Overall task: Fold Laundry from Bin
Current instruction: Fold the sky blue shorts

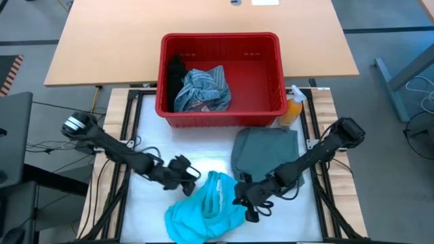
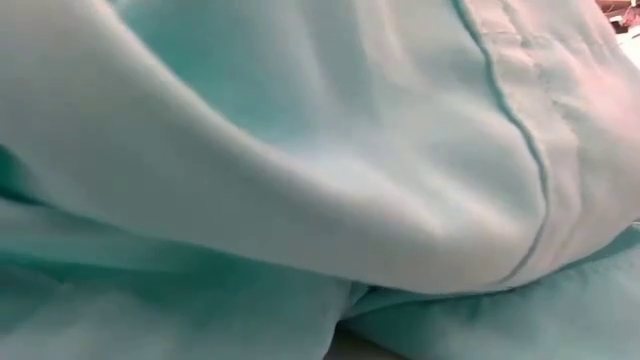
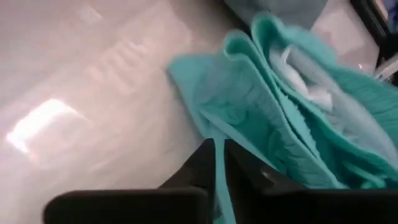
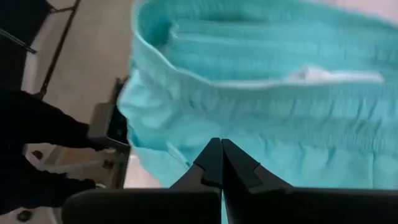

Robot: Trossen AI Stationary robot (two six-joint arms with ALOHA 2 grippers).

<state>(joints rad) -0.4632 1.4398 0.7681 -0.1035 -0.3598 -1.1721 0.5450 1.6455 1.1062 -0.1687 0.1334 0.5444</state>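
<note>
High view shows the teal garment (image 1: 203, 207) lying crumpled on the white table top (image 1: 139, 203), at the front edge, between the two arms. The left gripper (image 1: 190, 173) is at the garment's upper left edge, and in the left wrist view its fingers (image 3: 239, 168) are nearly closed on nothing, above the teal cloth. The right gripper (image 1: 243, 198) is at the garment's right edge; in the right wrist view its fingers (image 4: 235, 167) are also closed, holding nothing, above the teal cloth.

A grey-green garment (image 1: 266, 150) lies flat just behind the right gripper, touching the teal one. Behind it stands the red bin (image 1: 264, 102), and inside, on its left side, lie a blue-grey striped cloth (image 1: 202, 88) and a black garment (image 1: 176, 73). An orange spray bottle (image 1: 293, 108) stands just beside the bin's right front corner.

Low view is filled with the teal cloth only.
</note>
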